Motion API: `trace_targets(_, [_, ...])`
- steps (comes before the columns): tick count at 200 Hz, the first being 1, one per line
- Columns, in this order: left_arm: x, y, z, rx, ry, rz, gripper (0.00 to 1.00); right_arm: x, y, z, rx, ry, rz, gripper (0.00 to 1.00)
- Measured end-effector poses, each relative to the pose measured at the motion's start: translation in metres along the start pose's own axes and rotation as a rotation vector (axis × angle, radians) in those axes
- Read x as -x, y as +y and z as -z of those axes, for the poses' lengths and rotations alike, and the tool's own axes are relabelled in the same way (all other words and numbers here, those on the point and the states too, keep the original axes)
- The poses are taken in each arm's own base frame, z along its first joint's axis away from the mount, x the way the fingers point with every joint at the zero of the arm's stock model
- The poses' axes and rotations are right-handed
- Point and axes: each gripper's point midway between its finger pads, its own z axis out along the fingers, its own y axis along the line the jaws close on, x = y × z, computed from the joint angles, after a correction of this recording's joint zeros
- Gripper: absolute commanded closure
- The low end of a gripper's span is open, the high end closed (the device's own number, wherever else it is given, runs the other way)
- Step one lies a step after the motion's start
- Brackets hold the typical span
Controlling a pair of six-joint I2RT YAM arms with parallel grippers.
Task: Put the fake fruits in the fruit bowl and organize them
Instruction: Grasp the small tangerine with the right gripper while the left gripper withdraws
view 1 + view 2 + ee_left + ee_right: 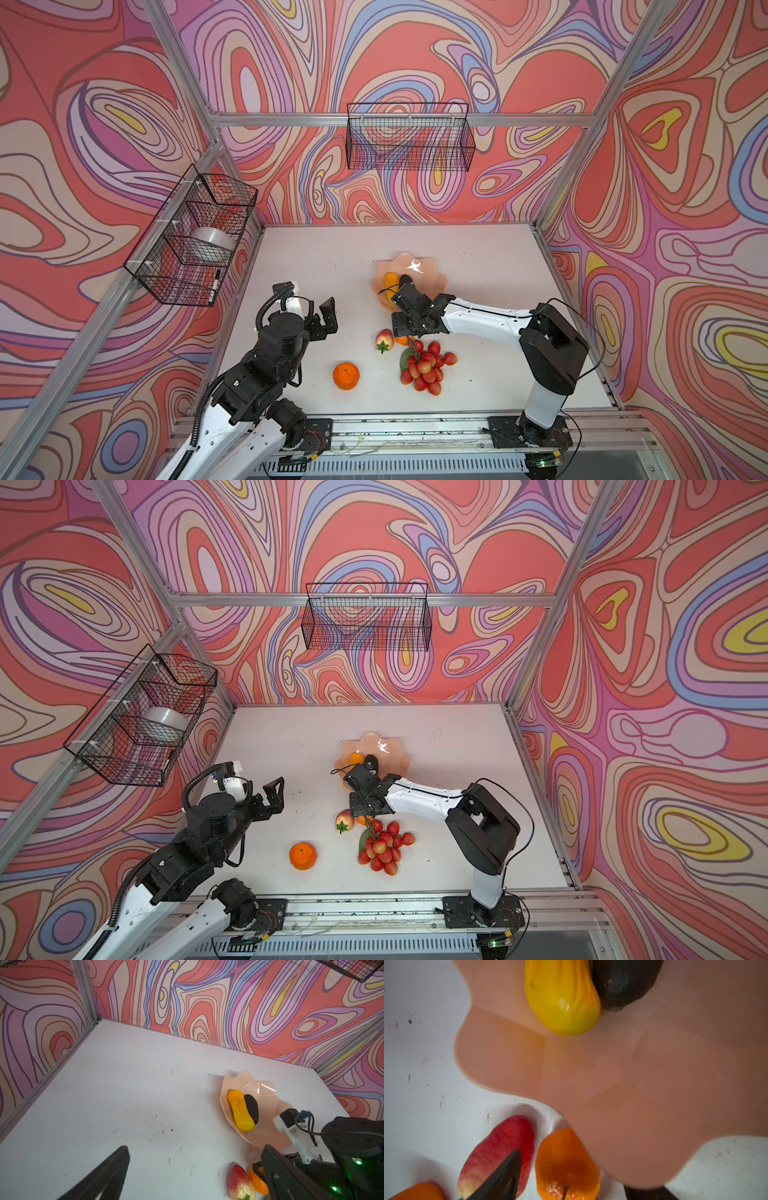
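Note:
The peach-pink fruit bowl (399, 259) (245, 1080) (633, 1084) holds a yellow elongated fruit (390, 284) (239, 1109) and a black bumpy oval (251, 1107) side by side. On the table in front of it lie a pink-red strawberry (384, 340) (500, 1142) and a small orange (566, 1159). My right gripper (571, 1172) (405, 328) hangs over that orange, open, one finger on each side. A second orange (346, 375) and the red grape bunch (426, 368) lie nearer the front. My left gripper (322, 318) (195, 1149) is open and empty over bare table at the left.
A black wire basket (191, 237) on the left wall holds a grey-white bowl (212, 243) and a marker (215, 284). Another wire basket (409, 137) hangs on the back wall. Aluminium frame rails border the white table (311, 257).

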Motion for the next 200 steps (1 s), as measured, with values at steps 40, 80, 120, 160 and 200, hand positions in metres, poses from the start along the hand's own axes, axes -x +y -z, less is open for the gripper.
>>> trace_targets(40, [-0.002, 0.000, -0.003, 0.006, 0.011, -0.017, 0.00, -0.007, -0.006, -0.017, -0.040, 0.029, -0.002, 0.35])
trace_targets(80, [-0.005, -0.001, -0.006, 0.012, 0.023, -0.032, 0.00, -0.008, -0.007, -0.020, -0.044, 0.033, -0.012, 0.49])
trace_targets(120, [-0.005, -0.001, -0.007, 0.014, 0.026, -0.038, 0.00, -0.009, 0.000, -0.016, -0.049, 0.027, 0.015, 0.61])
trace_targets(160, [-0.005, -0.001, -0.007, 0.014, 0.026, -0.038, 0.00, 0.011, 0.033, 0.021, 0.037, -0.056, 0.063, 0.62])
trace_targets(200, [-0.006, -0.001, -0.007, 0.014, 0.026, -0.037, 0.00, 0.036, 0.058, 0.077, 0.177, -0.176, 0.061, 0.62])
